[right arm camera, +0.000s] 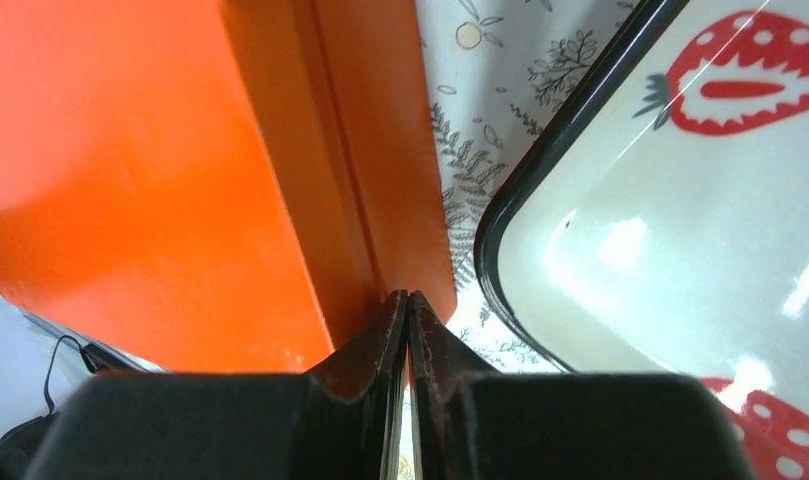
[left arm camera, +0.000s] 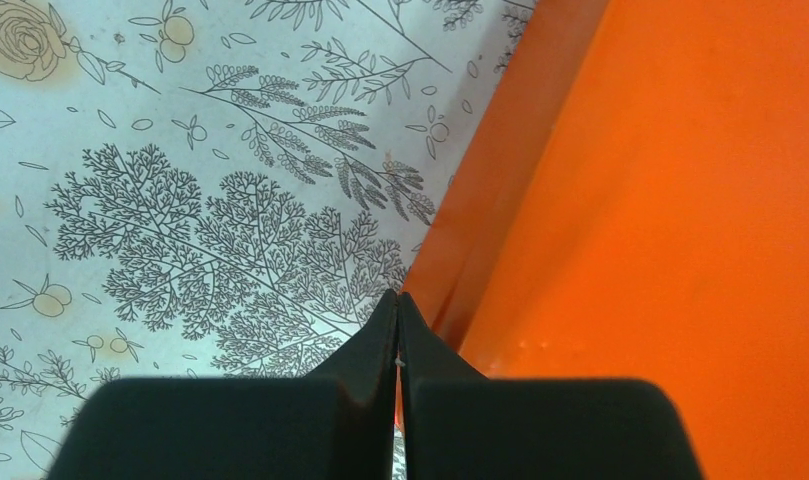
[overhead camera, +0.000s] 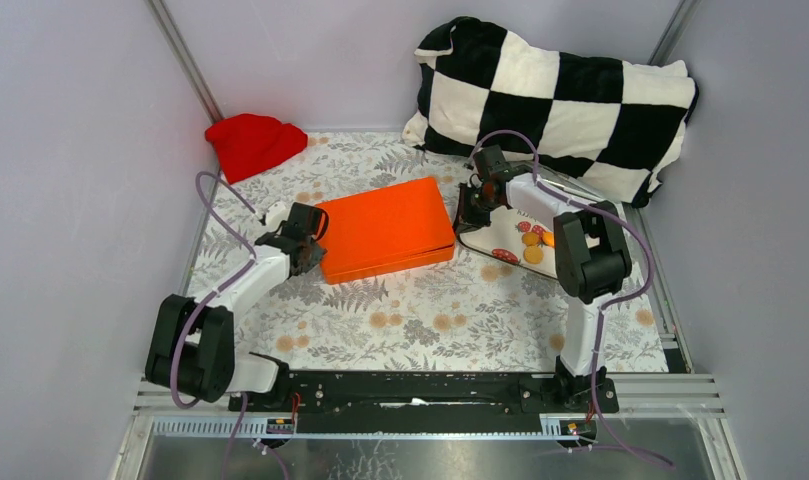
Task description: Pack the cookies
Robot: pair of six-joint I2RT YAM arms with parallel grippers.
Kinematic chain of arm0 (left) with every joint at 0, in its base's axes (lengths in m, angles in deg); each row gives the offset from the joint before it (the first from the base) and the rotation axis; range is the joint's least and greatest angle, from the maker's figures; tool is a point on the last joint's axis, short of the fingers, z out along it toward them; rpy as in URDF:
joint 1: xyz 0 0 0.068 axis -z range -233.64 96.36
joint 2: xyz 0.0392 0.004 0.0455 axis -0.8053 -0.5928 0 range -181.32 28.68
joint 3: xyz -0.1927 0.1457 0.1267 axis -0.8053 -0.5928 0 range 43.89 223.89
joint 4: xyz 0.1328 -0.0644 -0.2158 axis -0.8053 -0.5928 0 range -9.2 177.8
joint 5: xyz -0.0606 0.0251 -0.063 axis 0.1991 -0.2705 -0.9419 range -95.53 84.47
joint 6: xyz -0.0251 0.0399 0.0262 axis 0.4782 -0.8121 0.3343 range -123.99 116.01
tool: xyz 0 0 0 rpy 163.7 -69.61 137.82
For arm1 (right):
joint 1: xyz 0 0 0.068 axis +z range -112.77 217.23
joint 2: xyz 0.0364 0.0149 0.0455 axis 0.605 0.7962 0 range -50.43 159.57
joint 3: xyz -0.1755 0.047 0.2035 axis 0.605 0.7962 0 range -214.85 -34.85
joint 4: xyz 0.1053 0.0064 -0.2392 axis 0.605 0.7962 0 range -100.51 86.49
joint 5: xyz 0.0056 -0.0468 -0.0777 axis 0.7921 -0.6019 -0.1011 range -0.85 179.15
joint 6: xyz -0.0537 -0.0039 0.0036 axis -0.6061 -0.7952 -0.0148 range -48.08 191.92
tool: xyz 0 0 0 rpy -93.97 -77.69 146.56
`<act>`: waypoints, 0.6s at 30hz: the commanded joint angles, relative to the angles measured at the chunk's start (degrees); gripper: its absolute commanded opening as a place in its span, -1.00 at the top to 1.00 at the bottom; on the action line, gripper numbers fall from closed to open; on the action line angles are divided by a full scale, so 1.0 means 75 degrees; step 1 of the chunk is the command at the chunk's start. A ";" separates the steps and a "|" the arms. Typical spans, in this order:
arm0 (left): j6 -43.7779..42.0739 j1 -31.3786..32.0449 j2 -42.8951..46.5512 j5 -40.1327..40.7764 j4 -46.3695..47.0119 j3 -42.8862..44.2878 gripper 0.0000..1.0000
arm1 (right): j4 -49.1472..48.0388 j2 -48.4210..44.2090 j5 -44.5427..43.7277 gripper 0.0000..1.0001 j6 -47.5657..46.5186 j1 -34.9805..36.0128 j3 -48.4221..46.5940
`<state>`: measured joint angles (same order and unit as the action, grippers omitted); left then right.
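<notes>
The cookies (overhead camera: 533, 247), a few small orange-golden discs, lie on a white strawberry-print tray (overhead camera: 480, 241) at the right. A closed orange box (overhead camera: 385, 228) sits mid-table on the floral cloth. My left gripper (overhead camera: 317, 238) is shut with nothing in it, tips at the box's left side (left arm camera: 660, 220); its tips (left arm camera: 398, 296) meet over the box's edge. My right gripper (overhead camera: 473, 198) is shut and empty, between the box and the tray. In the right wrist view its tips (right arm camera: 408, 296) sit against the box's side (right arm camera: 130, 180), the tray's (right arm camera: 660, 230) black rim just right.
A red knit hat (overhead camera: 255, 143) lies at the back left. A black-and-white checkered pillow (overhead camera: 560, 95) leans in the back right corner, just behind the tray. Grey walls close in both sides.
</notes>
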<state>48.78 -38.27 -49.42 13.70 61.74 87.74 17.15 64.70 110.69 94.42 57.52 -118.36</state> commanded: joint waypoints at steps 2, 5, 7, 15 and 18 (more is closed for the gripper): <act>0.0029 0.0147 0.0417 -0.0538 0.0026 -0.0099 1.00 | 0.0138 -0.0876 0.0265 0.80 0.0112 0.0556 0.0181; 0.0004 0.0162 0.0524 -0.0601 0.0009 -0.0137 1.00 | 0.0189 -0.1139 0.0163 0.80 0.0118 0.0671 0.0353; 0.0012 0.0164 0.0564 -0.0640 0.0009 -0.0171 1.00 | 0.0181 -0.1316 0.0134 0.80 0.0137 0.0741 0.0525; 0.0092 0.0301 0.0630 -0.0746 0.0007 -0.0335 1.00 | 0.0100 -0.1900 -0.0061 0.79 0.0245 0.0845 0.1195; 0.0127 0.0348 0.0728 -0.0773 0.0000 -0.0406 1.00 | 0.0067 -0.1955 -0.0173 0.80 0.0252 0.0839 0.1370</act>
<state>48.61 -37.50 -45.38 12.56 60.75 86.00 18.50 53.16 107.63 95.18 62.25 -109.38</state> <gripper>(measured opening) 0.000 0.102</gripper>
